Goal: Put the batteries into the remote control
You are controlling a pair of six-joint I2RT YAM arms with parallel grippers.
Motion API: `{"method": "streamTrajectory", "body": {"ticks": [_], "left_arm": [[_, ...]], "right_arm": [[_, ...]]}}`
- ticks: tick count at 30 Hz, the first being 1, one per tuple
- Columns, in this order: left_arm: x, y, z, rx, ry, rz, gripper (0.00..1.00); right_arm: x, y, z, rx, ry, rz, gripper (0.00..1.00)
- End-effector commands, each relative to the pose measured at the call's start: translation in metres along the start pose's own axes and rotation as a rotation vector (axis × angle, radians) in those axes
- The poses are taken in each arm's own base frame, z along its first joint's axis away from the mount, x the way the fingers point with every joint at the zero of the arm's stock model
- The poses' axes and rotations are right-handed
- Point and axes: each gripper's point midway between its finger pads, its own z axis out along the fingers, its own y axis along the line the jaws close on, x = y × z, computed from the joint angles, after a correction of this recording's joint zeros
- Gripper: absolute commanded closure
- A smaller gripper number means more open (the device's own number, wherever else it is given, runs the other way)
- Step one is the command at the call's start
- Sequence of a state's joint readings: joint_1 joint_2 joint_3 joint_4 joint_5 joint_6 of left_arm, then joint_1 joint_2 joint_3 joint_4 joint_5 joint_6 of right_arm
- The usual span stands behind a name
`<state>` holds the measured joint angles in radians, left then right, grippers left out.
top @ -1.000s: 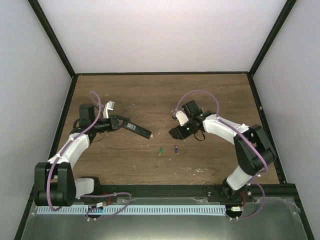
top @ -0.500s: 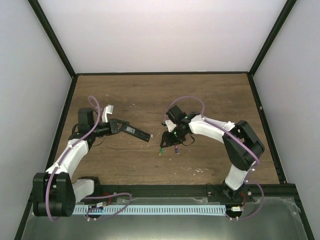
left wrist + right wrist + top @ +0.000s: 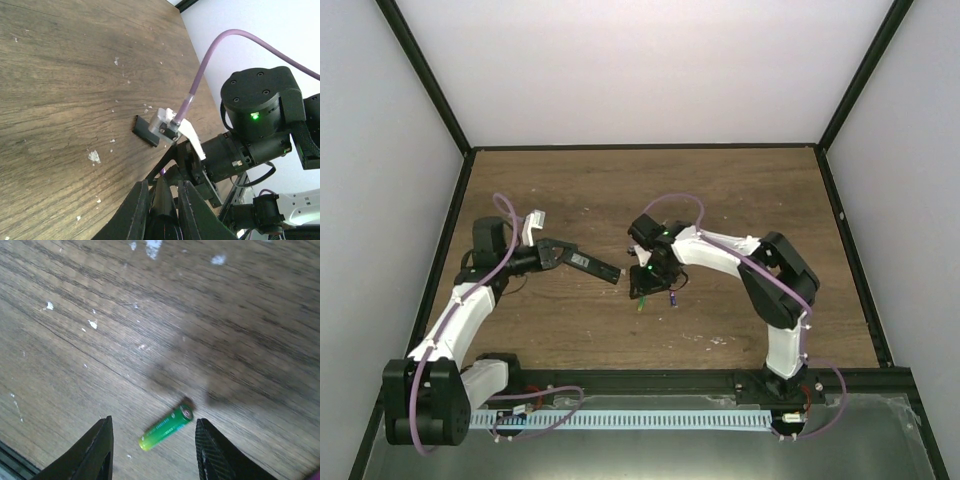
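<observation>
Right gripper [image 3: 153, 421] hangs open over the green battery [image 3: 166, 428] on the table [image 3: 75, 315] — its axis slants nearly along the jaws' closing line. Left gripper [image 3: 558, 254] clamps the remote [image 3: 596, 266] — nearby.

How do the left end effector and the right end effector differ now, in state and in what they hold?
The left end effector is shut on the remote control; the right end effector is open and holds nothing. The left one clamps the remote from both sides; the right one hovers over the green battery, which lies untouched on the table. Both are black.
</observation>
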<state>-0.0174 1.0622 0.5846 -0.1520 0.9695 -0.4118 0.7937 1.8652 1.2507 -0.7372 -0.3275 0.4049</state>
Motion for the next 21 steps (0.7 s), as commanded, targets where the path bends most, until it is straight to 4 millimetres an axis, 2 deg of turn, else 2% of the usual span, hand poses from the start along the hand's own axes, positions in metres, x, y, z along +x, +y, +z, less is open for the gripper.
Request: {"method": "streamTrajectory", "body": {"ticks": [1,7,13,19,21], "left_arm": [[-0.002,-0.008,-0.003,0.016,-0.005,0.034,1.00],[-0.001,-0.011,-0.004,0.021,-0.004,0.038,1.00],[0.000,-0.010,-0.003,0.027,0.004,0.036,1.00],[-0.001,-0.011,-0.002,0.032,0.009,0.041,1.00],[-0.002,-0.011,-0.002,0.031,0.007,0.044,1.00]], "right_arm": [[0.001,0.004,0.007,0.069,0.042,-0.012,0.62],[0.010,-0.003,0.013,0.141,0.076,-0.004,0.62],[0.016,-0.002,0.023,0.143,0.107,-0.008,0.64],[0.016,-0.001,0.033,0.137,0.112,-0.028,0.72],[0.016,-0.003,0.035,0.141,0.111,-0.033,0.79]]}}
